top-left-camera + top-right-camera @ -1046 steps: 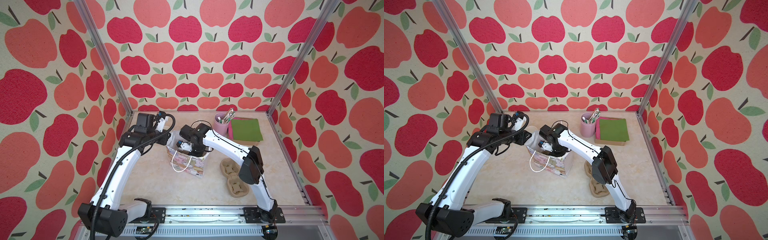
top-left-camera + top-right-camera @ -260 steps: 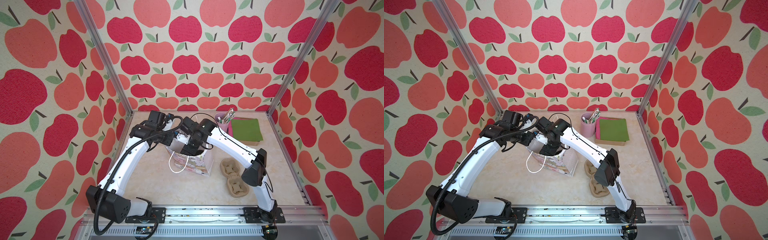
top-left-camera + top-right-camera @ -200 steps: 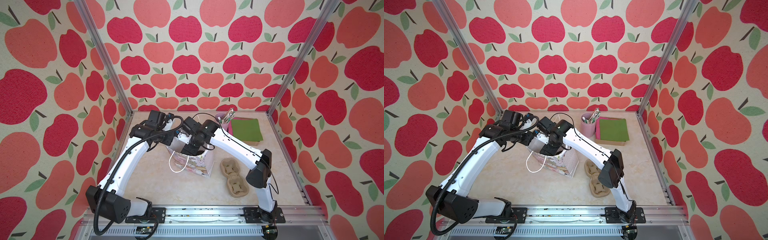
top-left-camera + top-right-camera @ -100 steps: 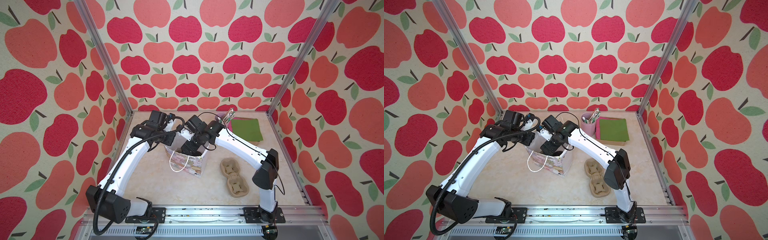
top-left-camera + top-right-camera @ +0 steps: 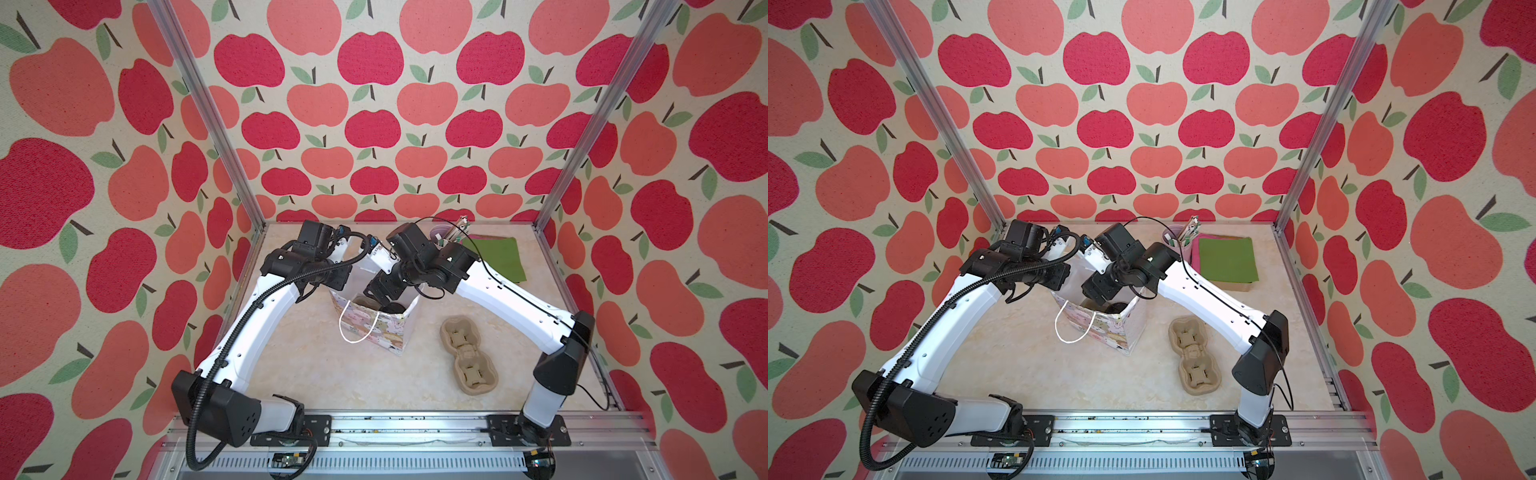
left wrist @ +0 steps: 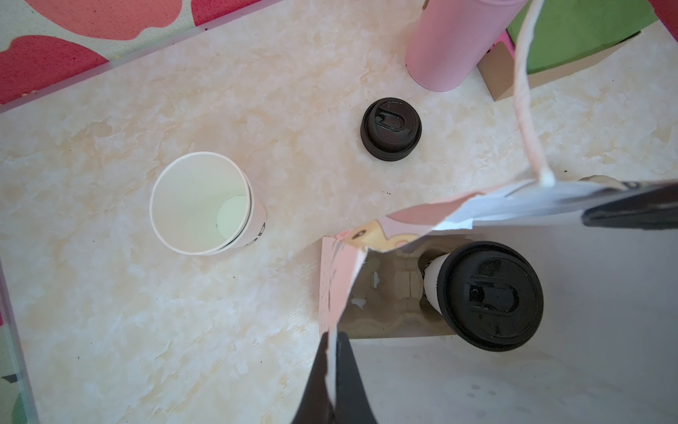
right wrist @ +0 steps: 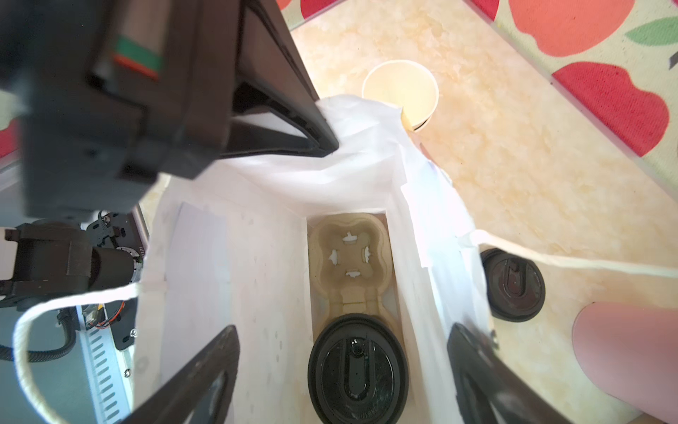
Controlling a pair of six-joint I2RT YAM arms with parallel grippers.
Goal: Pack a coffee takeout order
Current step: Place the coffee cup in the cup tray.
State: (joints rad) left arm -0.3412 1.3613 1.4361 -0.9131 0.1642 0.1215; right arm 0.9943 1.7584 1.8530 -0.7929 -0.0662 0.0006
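1. the left gripper (image 6: 332,348) is clamped on the rim of the paper bag (image 5: 374,328), which stands on the worktop (image 5: 311,365).
2. the right gripper (image 7: 343,330) hangs over the bag's mouth, spread wide and holding nothing.
3. inside the bag, a lidded cup (image 6: 491,295) sits in one pocket of a carrier (image 7: 348,253).
4. a second carrier (image 5: 467,353) lies near the bag; the green napkin (image 5: 1227,259) lies at the back.

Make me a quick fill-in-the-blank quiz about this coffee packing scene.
The left gripper pinches the printed bag's ____.
Inside the bag, the lidded cup sits in a tan ____.
The open cup on the table has no ____.
Above the bag, the right gripper's jaws stand ____.
Answers: rim; carrier; lid; open.
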